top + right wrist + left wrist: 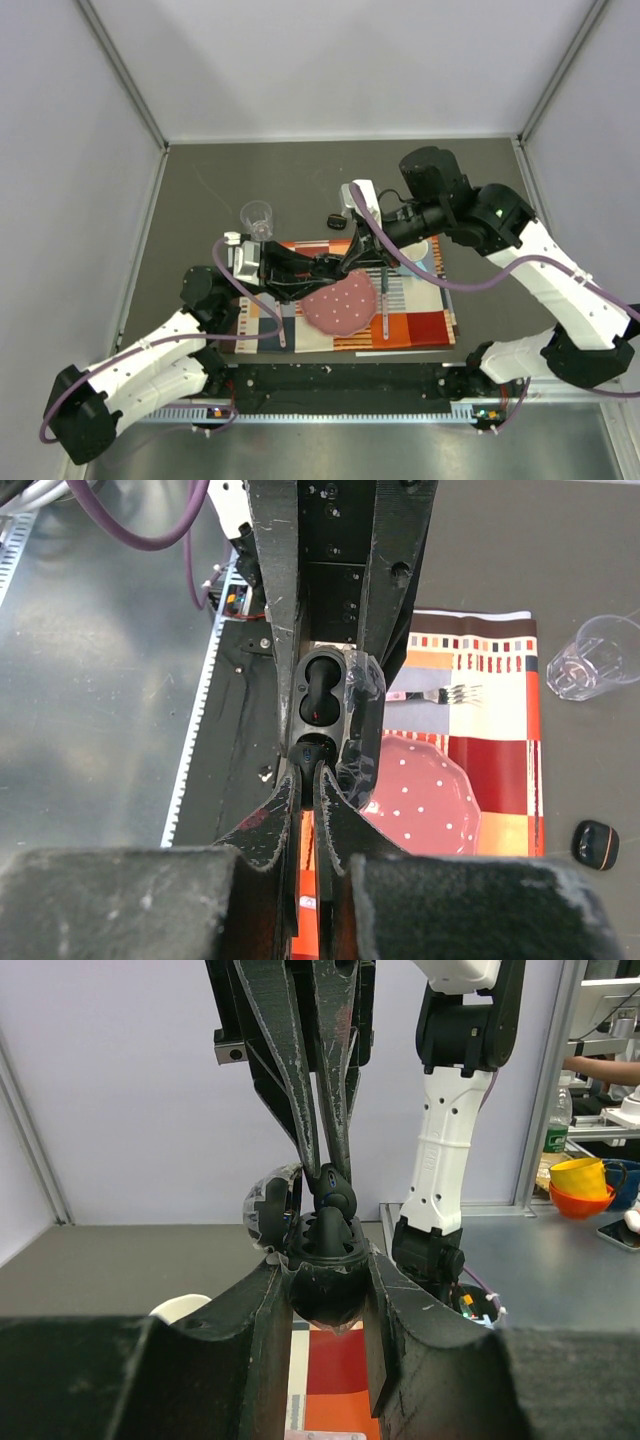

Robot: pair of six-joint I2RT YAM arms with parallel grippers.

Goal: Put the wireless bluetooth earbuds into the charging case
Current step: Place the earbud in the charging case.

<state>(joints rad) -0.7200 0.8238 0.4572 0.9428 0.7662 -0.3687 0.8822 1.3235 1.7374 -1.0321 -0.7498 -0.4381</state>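
While the left fingers (255, 1330) clamp the open charging case (322, 1300) above the striped placemat (420, 330), the right fingers (262, 825), pressed together, touch their tips to one earbud (332, 1200) seated in it (lid tipped aside); a small black object lies on the table (250, 180) beyond.

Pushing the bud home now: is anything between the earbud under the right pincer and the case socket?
Nothing visible. The earbud under the right pincer sits directly in the open charging case, held by the left pincer; its lid is swung aside.
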